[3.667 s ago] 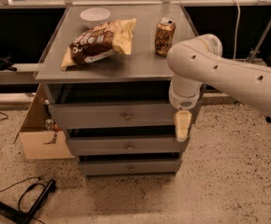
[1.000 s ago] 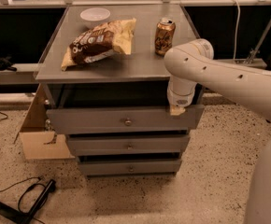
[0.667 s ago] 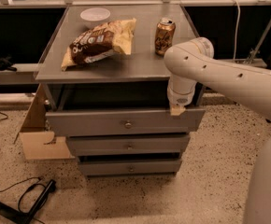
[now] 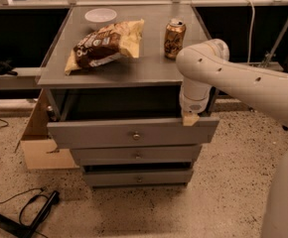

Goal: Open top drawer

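One big arm: a smooth white robot arm [image 4: 243, 81] comes in from the right and bends down at the front right corner. It is the only arm.
Cabinet: a grey cabinet with a flat, dull top [image 4: 149, 68] and three drawers stacked at the front.
Top drawer: the widest, tallest flat grey drawer front [image 4: 99, 133], just under the cabinet top. It already sticks out some way, with a dark gap behind it. Its long side runs left to right. It sits right under the gripper and stretches off to the gripper's left. I think any more pulling must go straight out to the front.
Lower drawers: two shorter grey drawer fronts [image 4: 134, 155] underneath stick out less.
Chip bag: a crinkly yellow and brown bag [image 4: 104, 44] lies flat on top.
Can: a shiny gold drink can [image 4: 175, 32] stands up near the arm.
Bowl: a small round white bowl [image 4: 100, 17] sits at the back.
Gripper: the tan gripper [image 4: 190, 118] sits on the top edge of the drawer front, near its right end. I cannot tell if it is spread apart or pressed together.
Knob: a small round metal knob [image 4: 136, 136] sits mid-front, well left of the gripper, with nothing on it.
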Controlling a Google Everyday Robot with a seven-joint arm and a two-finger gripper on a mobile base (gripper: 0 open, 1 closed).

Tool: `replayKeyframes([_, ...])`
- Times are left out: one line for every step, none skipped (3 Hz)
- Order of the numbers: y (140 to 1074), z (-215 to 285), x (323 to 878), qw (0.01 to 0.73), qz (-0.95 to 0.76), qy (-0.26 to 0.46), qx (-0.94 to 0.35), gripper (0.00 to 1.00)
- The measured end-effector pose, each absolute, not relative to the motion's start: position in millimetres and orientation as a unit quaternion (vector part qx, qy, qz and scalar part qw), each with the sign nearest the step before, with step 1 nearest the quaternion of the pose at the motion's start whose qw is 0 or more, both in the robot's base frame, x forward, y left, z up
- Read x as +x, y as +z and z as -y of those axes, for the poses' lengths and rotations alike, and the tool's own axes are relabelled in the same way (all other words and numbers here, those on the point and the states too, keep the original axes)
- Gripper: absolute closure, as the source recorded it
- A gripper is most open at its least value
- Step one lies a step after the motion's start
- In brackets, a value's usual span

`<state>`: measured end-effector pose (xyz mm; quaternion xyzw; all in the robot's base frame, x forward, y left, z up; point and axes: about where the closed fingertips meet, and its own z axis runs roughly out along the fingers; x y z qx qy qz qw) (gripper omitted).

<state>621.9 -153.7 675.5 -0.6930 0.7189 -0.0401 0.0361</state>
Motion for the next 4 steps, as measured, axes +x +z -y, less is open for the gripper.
replayKeyframes([680.4, 164.4, 606.7, 0.025, -0.719, -0.03, -0.694, 1.0])
replayKeyframes([683.5, 164.5, 606.5, 0.025, -0.719, -0.029, -0.694, 1.0])
replayKeyframes([683.6, 173.4, 589.2, 0.01, -0.722, -0.013, -0.692, 1.0])
replayKeyframes([685.1, 173.8, 588.4, 0.01, -0.722, -0.013, -0.692, 1.0])
